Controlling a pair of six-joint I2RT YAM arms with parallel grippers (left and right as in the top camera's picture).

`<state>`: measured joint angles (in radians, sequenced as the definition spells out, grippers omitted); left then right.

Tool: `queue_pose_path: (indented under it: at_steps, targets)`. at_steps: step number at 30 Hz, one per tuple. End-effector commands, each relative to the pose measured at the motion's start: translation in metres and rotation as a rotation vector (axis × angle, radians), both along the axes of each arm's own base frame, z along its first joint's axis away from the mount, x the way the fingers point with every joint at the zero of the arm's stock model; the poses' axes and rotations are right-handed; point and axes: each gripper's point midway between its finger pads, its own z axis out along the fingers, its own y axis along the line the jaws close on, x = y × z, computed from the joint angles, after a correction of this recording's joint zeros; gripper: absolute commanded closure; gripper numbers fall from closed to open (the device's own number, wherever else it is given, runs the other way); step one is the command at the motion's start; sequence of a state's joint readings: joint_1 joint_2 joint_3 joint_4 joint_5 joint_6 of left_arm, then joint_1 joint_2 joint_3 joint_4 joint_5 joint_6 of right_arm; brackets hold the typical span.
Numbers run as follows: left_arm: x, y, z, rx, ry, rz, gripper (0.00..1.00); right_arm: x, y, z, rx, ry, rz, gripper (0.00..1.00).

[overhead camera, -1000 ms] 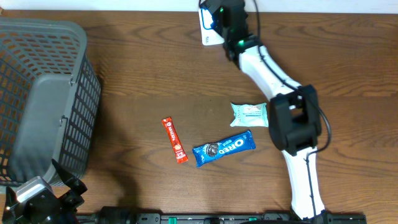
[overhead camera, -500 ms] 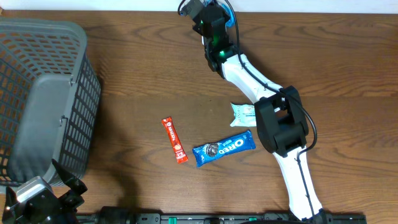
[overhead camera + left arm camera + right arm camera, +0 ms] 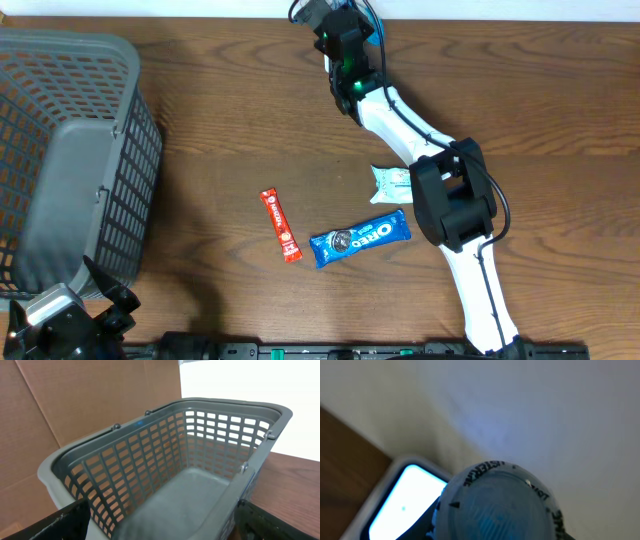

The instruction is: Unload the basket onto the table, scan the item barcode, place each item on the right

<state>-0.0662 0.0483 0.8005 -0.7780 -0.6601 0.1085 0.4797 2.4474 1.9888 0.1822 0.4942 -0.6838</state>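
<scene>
Scanning is the step in hand: the right tool (image 3: 320,18), reaching to 12 o'clock on the table (image 3: 220,120), grips a round Listerine item (image 3: 495,500) close by 1 lit scanner (image 3: 402,505) (no barcode shows in any view). Next, I judge, the item needs turning until its code faces the scanner. The left tool (image 3: 162,525), at 7 o'clock, gapes wide and empty before 1 grey basket (image 3: 110,50). Near the centre lie 1 Oreo pack (image 3: 360,237), 1 red stick sachet (image 3: 281,225) and 1 pale packet (image 3: 392,180).
</scene>
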Motion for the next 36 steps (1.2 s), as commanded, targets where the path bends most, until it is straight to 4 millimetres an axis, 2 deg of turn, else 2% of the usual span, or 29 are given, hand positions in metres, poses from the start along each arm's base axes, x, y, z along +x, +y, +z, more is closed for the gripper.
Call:
queue_pose_path:
  at_steps: [1,4,10,12,14,17,21,24,26,30,34,36]
  targets:
    - [-0.003,0.001,0.002,0.004,-0.010,0.006,0.08,0.000,-0.028,0.015,-0.016,-0.008,-0.133,0.69]
    - [-0.003,0.001,0.002,0.004,-0.010,0.006,0.08,-0.005,-0.049,0.006,-0.004,0.058,-0.200,0.70]
    - [-0.003,0.001,0.002,0.004,-0.010,0.006,0.08,-0.018,-0.101,0.010,0.115,0.152,-0.340,0.67]
    - [-0.003,0.001,0.002,0.004,-0.010,0.006,0.08,-0.029,-0.130,0.012,0.187,0.216,-0.405,0.70]
    - [-0.003,0.001,0.002,0.004,-0.010,0.006,0.08,-0.039,-0.154,0.015,0.222,0.263,-0.456,0.67]
    - [-0.003,0.001,0.002,0.004,-0.010,0.006,0.08,-0.056,-0.198,0.016,0.255,0.319,-0.566,0.67]
    - [-0.003,0.001,0.002,0.004,-0.010,0.006,0.08,-0.074,-0.258,0.007,0.245,0.392,-0.690,0.69]
    - [-0.003,0.001,0.002,0.004,-0.010,0.006,0.08,-0.092,-0.313,-0.004,0.228,0.460,-0.797,0.72]
    - [-0.003,0.001,0.002,0.004,-0.010,0.006,0.08,-0.102,-0.344,-0.008,0.231,0.483,-0.856,0.75]
    - [-0.003,0.001,0.002,0.004,-0.010,0.006,0.08,-0.123,-0.408,-0.011,0.247,0.504,-0.973,0.75]
    - [-0.003,0.001,0.002,0.004,-0.010,0.006,0.08,-0.142,-0.461,-0.012,0.262,0.510,-1.051,0.75]
    - [-0.003,0.001,0.002,0.004,-0.010,0.006,0.08,-0.152,-0.486,-0.012,0.261,0.514,-1.085,0.72]
